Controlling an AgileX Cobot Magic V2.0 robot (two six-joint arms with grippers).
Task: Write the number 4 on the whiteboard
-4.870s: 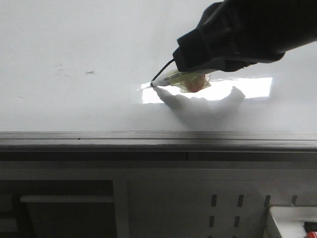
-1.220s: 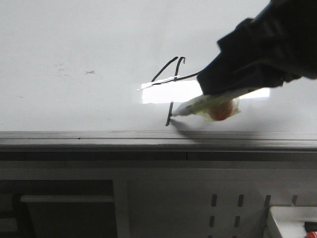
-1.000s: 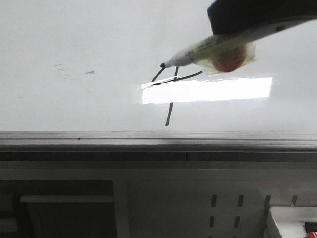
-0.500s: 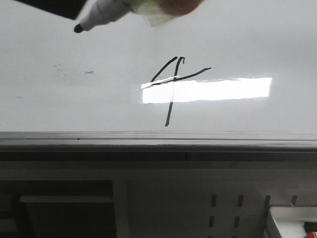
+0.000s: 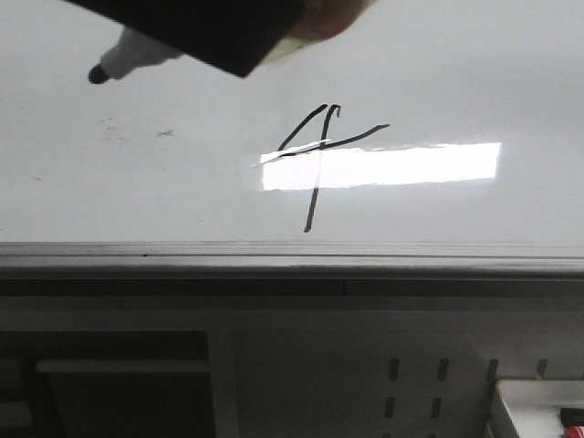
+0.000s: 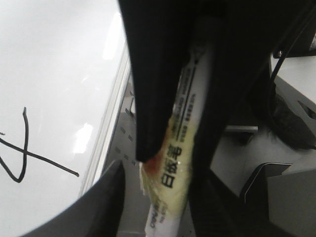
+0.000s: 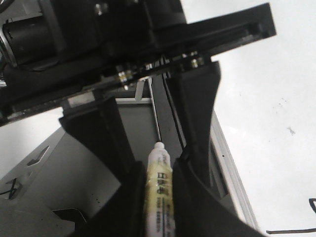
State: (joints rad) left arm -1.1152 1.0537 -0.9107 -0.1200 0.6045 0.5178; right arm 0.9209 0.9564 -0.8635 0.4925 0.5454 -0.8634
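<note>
Well apart: number 4 [image 5: 318,164], marker-clamping fingers [image 6: 148,98].

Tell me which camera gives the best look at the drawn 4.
The front view: the number 4 shows whole on the whiteboard, unobstructed. The left wrist view catches only part of it at the frame edge; the right wrist view shows just a stroke end in a corner.

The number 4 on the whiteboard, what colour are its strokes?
Black, thin lines on the white whiteboard; the number 4 shows best in the front view.
</note>
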